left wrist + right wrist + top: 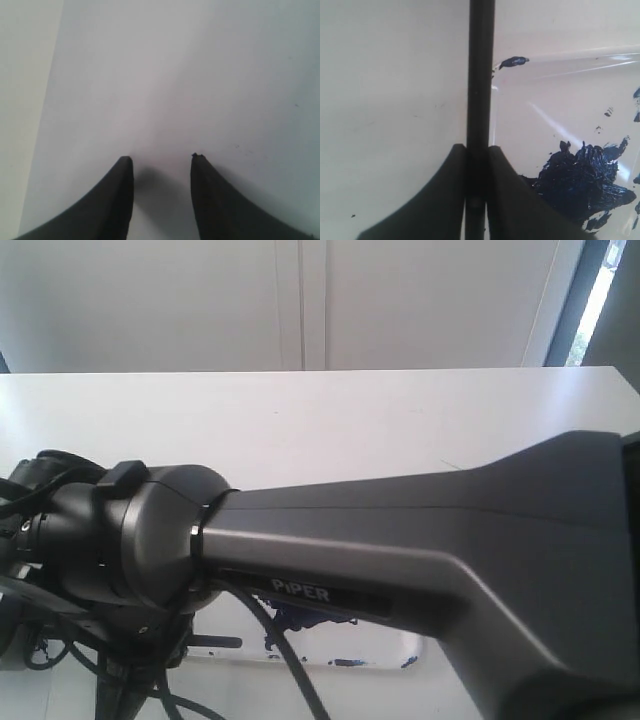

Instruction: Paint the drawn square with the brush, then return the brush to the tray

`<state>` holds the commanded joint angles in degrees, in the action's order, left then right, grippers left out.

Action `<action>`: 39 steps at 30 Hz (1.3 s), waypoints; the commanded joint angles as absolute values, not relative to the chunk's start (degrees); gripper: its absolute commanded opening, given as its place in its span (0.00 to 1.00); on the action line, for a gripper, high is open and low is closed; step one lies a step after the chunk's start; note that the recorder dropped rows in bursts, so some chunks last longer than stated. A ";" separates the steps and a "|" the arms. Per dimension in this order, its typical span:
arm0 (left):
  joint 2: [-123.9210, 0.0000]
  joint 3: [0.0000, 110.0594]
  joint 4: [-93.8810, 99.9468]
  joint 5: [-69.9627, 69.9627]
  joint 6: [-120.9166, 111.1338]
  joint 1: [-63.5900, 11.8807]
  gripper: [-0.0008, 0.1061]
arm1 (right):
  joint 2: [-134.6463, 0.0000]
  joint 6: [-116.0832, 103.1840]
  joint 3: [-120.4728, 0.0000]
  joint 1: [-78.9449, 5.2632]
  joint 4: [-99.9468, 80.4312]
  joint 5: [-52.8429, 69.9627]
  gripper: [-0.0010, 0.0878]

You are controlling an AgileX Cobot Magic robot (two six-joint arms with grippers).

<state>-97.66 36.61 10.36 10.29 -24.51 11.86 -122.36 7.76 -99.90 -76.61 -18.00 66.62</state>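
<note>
Right end effector (pixel 477 148) clenched on the black handle of the brush (pixel 481 75), at the rim of the tray (pixel 545 110); the tray's dark blue paint blotch (pixel 580 185) lies near. Left end effector (pixel 162 157) released, jaws apart and holding nothing, over a bare white surface (pixel 150 75). Exterior view: right arm (pixel 420 540) hides much of the counter (pixel 300 420).

brush (pixel 481 75): black handle | tray (pixel 530 130): white, blotched and specked dark blue | arm (pixel 450 530): grey
</note>
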 joint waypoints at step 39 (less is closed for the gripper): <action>-97.66 36.61 6.88 10.56 -24.02 11.86 0.39 | -121.64 7.30 -99.90 -76.61 -20.76 63.45 0.01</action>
<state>-97.66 36.61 6.88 10.56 -24.02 11.86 -121.64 7.30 -99.90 -76.61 -20.76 63.45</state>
